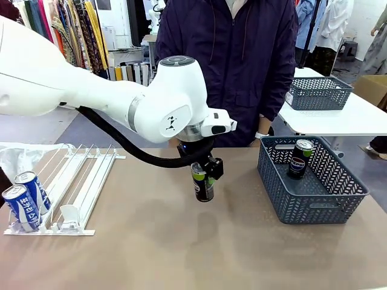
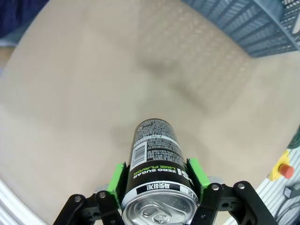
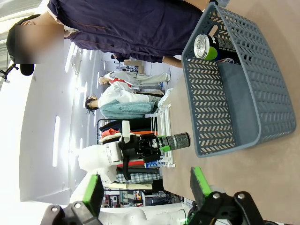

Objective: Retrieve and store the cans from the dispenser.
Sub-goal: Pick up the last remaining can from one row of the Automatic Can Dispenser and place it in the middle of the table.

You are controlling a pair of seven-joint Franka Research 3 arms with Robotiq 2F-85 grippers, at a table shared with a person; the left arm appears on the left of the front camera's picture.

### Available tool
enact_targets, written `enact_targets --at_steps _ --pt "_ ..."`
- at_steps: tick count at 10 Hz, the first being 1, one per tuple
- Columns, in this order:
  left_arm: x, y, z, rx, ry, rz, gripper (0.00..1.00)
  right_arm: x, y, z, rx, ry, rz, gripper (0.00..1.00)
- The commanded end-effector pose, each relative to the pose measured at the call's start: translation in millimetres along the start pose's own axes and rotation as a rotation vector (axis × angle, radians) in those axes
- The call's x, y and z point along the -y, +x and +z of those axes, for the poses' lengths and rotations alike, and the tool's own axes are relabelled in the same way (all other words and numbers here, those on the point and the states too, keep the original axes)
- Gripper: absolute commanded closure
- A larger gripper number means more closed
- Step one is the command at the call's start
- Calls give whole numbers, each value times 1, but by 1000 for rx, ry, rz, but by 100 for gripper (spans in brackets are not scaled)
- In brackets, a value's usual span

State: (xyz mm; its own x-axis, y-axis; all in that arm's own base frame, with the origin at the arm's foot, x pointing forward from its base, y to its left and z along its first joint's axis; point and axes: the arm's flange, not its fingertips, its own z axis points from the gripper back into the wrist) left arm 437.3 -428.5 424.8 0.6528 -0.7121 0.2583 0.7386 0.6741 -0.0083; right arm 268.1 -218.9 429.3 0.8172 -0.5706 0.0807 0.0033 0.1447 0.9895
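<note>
Above table (image 1: 151, 254), left arm (image 1: 169, 115) points down, jaws pinching black can (image 1: 202, 182)

The left gripper (image 1: 204, 176) is hanging above the middle of the table (image 1: 151, 254), clasping the held can (image 1: 202, 187). To its left the dispenser (image 1: 84, 181) is lying with two cans (image 1: 21, 208) resting at the lanes' near end. To its right the basket (image 1: 314, 211) is sitting with a lone can (image 1: 300, 158) inside.
</note>
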Motion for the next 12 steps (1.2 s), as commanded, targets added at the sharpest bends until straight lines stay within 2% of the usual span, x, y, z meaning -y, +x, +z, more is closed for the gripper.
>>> enact_targets --at_steps 1,4,9,10,11,12 --pt "1 1 13 -56 31 34 100 -3 0 1 0 8 -3 0" --pt "4 -19 -11 -106 12 20 100 -3 0 1 0 8 -3 0" --pt "3 -24 -25 -127 0 1 100 -3 0 1 0 8 -3 0" --pt "3 -25 -27 -129 2 3 77 -3 0 1 0 8 -3 0" --pt "2 -24 -26 -133 5 -1 20 -3 0 1 0 8 -3 0" --pt "2 -24 -25 -126 16 -6 0 -3 0 1 0 8 -3 0"
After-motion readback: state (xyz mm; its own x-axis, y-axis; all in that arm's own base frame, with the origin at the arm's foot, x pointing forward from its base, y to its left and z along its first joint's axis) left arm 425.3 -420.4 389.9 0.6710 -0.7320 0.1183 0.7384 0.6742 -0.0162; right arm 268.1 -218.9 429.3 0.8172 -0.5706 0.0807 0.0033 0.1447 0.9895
